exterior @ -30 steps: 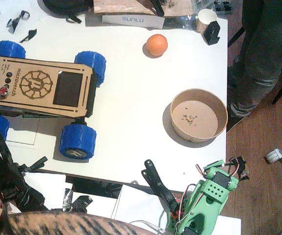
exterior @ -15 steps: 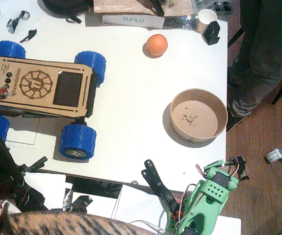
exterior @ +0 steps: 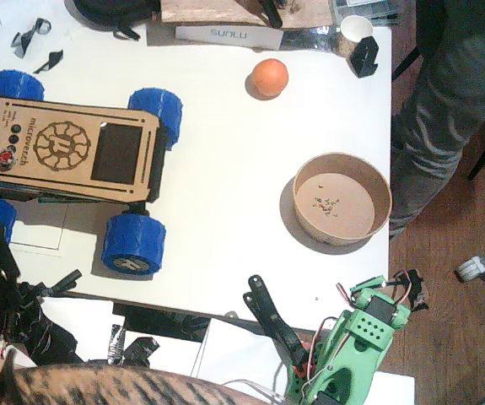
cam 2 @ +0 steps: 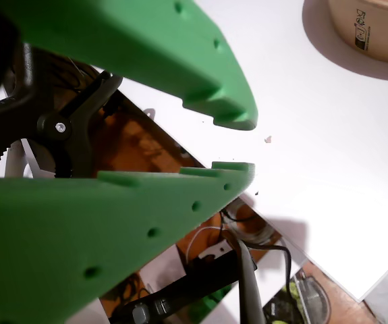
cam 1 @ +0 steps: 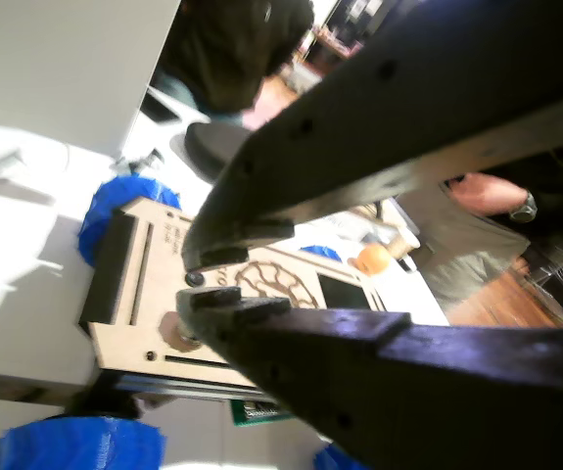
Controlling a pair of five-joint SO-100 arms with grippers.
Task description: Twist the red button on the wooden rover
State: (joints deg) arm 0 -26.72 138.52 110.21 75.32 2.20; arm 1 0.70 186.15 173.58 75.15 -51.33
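At nine o'clock on the wooden rover (exterior: 67, 149), the red button (exterior: 5, 158) is seen untouched; the left gripper (cam 1: 206, 279) is parted and empty, as is the right gripper (cam 2: 237, 145).

Green right gripper (cam 2: 237, 145) slightly parted, empty, above the white table (cam 2: 328, 155)

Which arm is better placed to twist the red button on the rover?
Left. Its open pincer looks onto the wooden rover near the red button; the right pincer sits at the table's near edge.
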